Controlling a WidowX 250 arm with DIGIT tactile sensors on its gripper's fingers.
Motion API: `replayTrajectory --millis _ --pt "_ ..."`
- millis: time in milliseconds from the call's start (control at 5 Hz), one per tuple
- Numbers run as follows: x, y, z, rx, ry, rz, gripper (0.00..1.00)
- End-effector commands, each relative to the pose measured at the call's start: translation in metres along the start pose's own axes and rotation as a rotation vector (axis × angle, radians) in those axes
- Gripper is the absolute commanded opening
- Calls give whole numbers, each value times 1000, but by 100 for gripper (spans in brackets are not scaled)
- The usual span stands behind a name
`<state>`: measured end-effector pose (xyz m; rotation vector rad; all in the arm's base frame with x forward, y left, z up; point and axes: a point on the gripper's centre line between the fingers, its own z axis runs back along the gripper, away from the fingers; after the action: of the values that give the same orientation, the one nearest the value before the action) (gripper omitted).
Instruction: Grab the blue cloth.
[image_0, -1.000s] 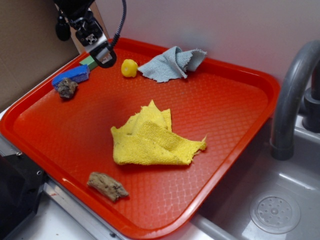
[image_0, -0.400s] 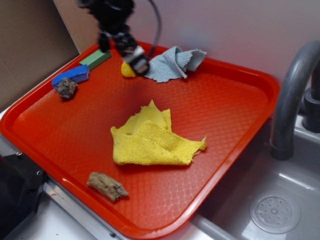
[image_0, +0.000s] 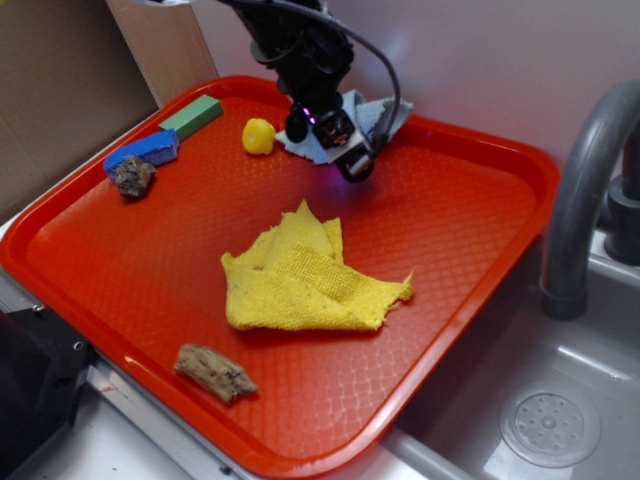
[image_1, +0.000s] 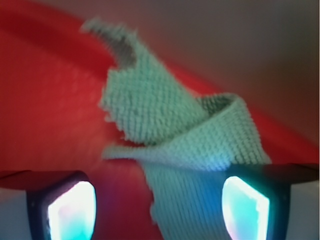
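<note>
The step in hand is judged to be the final approach over the blue cloth (image_0: 372, 112), which lies crumpled at the far edge of the red tray (image_0: 480, 230), just beside the small yellow ball and largely covered in the exterior view by the end effector (image_0: 345, 150). In the wrist view the two fingers (image_1: 70, 210) are seen spread wide, released and holding nothing, with a fold of the blue cloth (image_1: 185, 145) lying between and beyond them. A good grasp would be made by lowering straight onto the raised ridge of fabric, so that a thick fold rather than a frayed edge is pinched, and by closing only once the pads are near the tray floor; the ball should be kept out of the jaws. Counted from largest to smallest: one tray, one yellow cloth (image_0: 305, 275), one blue cloth, one green block (image_0: 192, 116), one deep-blue block (image_0: 145, 150), two brown stone-like lumps (image_0: 214, 372), and one yellow ball (image_0: 258, 135).
</note>
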<state>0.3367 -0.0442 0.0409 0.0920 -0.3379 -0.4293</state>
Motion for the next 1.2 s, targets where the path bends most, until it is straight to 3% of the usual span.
replayTrajectory --millis 0,200,600,800,1000 --pt "18 3 25 66 -70 -4 100" --pt "7 21 38 103 -99 36 100" --pt "10 49 18 97 -33 110 100" --pt "15 55 5 21 -19 88 100" --pt "20 34 -10 -85 17 1 100"
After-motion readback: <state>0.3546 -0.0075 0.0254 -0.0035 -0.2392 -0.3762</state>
